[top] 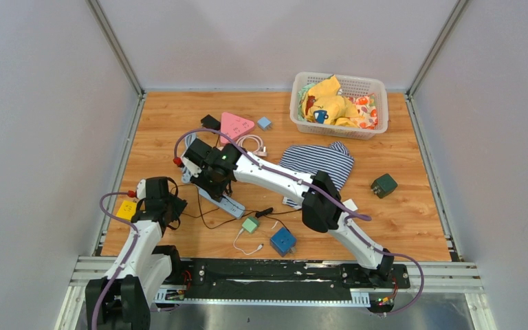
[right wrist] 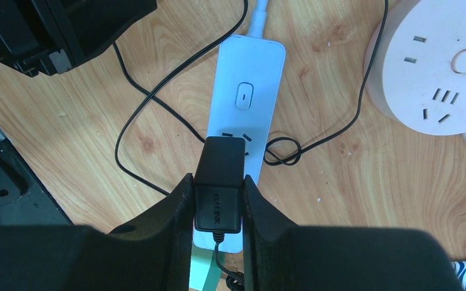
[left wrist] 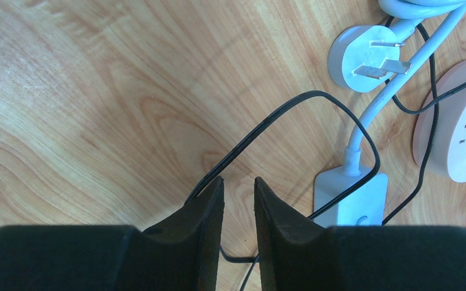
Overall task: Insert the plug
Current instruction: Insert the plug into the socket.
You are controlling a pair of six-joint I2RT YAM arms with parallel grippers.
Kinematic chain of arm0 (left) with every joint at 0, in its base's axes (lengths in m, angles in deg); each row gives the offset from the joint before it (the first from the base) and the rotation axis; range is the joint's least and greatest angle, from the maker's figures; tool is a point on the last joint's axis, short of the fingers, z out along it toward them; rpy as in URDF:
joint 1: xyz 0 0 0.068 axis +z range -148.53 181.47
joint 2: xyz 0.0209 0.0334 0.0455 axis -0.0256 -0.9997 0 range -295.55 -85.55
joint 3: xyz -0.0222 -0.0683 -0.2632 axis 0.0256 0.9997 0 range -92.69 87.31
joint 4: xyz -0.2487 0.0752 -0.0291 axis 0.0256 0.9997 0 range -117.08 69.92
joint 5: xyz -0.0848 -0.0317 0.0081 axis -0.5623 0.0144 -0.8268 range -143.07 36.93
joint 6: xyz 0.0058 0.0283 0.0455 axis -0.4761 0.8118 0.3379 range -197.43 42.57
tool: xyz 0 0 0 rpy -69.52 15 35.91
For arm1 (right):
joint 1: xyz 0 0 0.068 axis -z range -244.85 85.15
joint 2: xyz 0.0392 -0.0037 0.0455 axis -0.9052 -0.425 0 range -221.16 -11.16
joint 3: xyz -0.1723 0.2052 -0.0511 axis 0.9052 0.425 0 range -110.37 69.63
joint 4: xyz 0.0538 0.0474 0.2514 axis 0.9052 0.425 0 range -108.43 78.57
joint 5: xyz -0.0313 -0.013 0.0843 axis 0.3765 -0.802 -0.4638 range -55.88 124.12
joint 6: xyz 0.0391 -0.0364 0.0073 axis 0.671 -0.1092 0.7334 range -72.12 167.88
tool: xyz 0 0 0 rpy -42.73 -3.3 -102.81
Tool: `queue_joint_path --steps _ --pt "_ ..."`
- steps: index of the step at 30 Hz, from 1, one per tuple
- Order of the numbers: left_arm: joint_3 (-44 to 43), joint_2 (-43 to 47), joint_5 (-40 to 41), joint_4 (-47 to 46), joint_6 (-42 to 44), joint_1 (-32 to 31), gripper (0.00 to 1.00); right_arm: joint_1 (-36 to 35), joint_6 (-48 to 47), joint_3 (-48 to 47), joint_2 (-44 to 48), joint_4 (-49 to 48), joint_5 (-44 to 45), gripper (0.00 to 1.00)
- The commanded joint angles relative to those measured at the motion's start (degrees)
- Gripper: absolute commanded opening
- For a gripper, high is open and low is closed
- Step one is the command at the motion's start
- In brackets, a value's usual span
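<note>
The wooden tabletop carries a white basket of soft toys by its far right corner; a striped cloth lies near the middle. A long white power strip lies flat in the left half, just beside a round pink socket block. The right end effector holds the black plug tight between both fingers; the plug sits right over the strip, its front end at the holes next to the button. The left end effector hangs near the left edge with a narrow, empty gap; a thin black cord loops on the wood just beside it.
</note>
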Motion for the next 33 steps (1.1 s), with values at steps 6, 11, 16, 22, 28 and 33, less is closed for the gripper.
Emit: queue_joint_path --steps 6,11,16,22,28,33 --pt "0.8 0.6 1.2 2.1 -0.1 0.5 0.29 -0.6 2.5 -0.8 -3.9 2.8 -1.8 0.0" --pt "0.6 0.9 1.4 2.5 -0.2 0.5 0.29 -0.6 2.8 -1.2 -5.2 3.8 0.6 0.0" --pt "0.4 1.3 1.6 3.0 -0.2 0.5 0.29 0.0 2.4 -1.1 -5.4 4.1 4.6 0.0" --pt "0.6 2.6 1.3 3.4 -1.0 0.5 0.29 0.6 2.2 -1.4 -6.3 3.8 3.8 0.0" --pt "0.6 3.2 1.0 3.6 -1.3 0.5 0.29 -0.1 3.8 0.5 -8.5 3.1 3.8 0.0" --pt "0.7 3.2 0.7 3.7 -1.6 0.5 0.29 -0.2 5.6 4.0 -8.5 1.9 4.5 0.0"
